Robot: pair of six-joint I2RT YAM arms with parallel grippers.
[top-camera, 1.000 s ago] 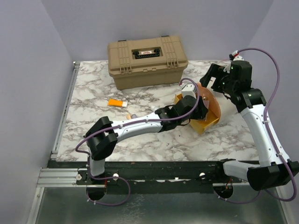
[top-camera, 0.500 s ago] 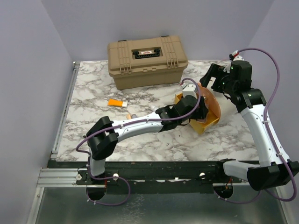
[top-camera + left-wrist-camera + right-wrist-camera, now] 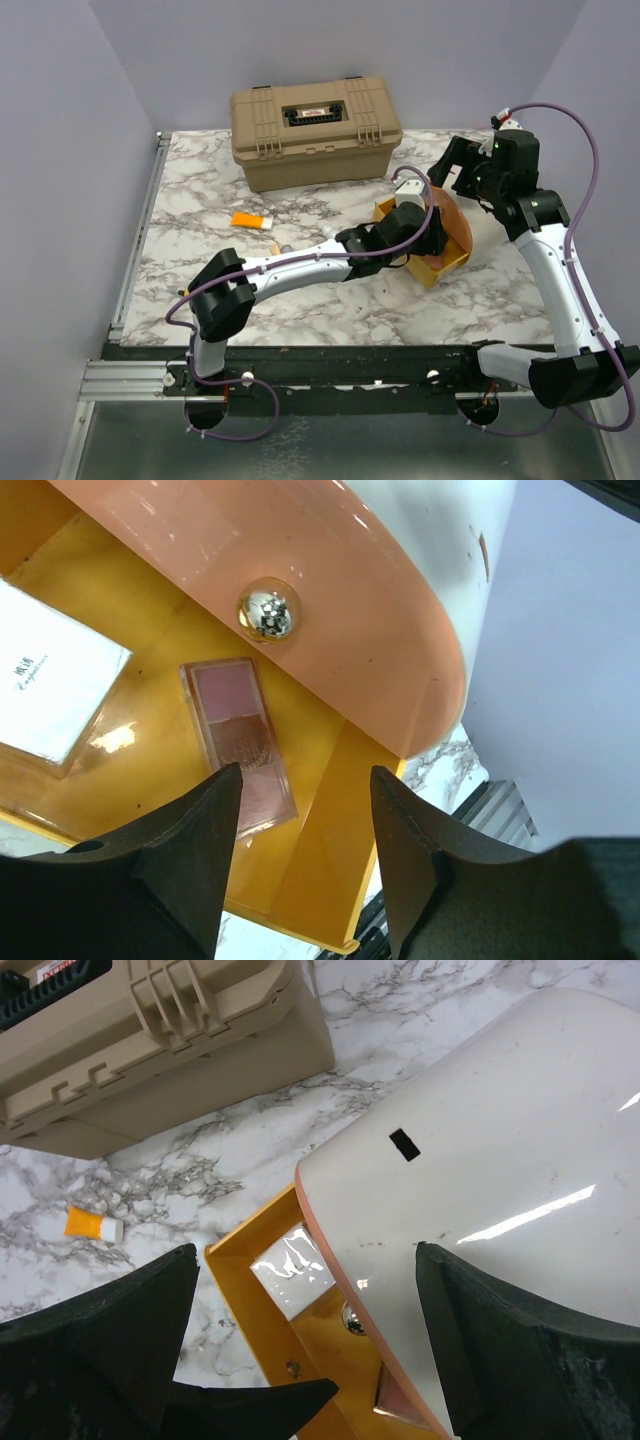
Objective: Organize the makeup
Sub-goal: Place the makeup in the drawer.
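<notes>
The cream-and-orange round pouch (image 3: 448,238) lies open at the right-centre of the table, its yellow inside (image 3: 330,810) showing under a pink flap (image 3: 330,610) with a silver snap (image 3: 268,613). Inside it lie a pink-and-brown blush palette (image 3: 240,745) and a white box in clear wrap (image 3: 50,680). My left gripper (image 3: 305,780) hangs open just over the pouch's inside, nothing between its fingers. An orange tube (image 3: 250,220) lies on the marble to the left. My right gripper (image 3: 305,1255) stands wide open above the pouch's cream lid (image 3: 500,1160).
The big tan hard case (image 3: 316,130) stands shut at the back of the marble table (image 3: 200,190). A small pale item (image 3: 279,247) lies beside the left arm, partly hidden. The left forearm (image 3: 300,268) stretches across the table's middle. A metal rail (image 3: 140,240) runs along the left edge.
The left gripper's jaws have opened a little. The right arm has not moved.
</notes>
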